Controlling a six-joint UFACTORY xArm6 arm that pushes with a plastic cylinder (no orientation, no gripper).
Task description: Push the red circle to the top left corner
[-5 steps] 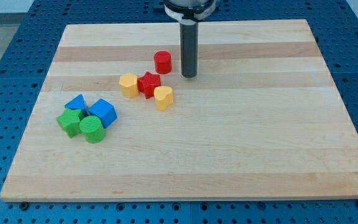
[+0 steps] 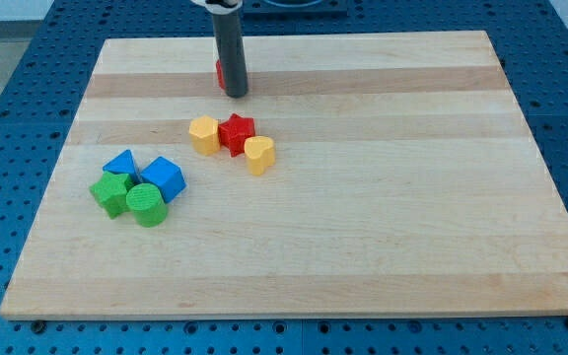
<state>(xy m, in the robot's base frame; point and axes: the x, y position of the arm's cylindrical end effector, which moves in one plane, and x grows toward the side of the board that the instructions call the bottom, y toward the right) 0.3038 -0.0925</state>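
Red circle [image 2: 220, 72]: mostly hidden behind my tip [image 2: 236, 95], touching its left side.
Progress: partway; the bench's [image 2: 412, 247] top left corner lies well left of my tip.
Change: tip and circle both moved left and up.
Fingers: none, only a rod.
Red star [image 2: 236, 132]: below my tip, untouched.

My tip [image 2: 235, 95] seemingly touches the mostly hidden red circle [image 2: 220, 72].

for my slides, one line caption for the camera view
My tip pressed against the red circle, mostly hidden behind it.
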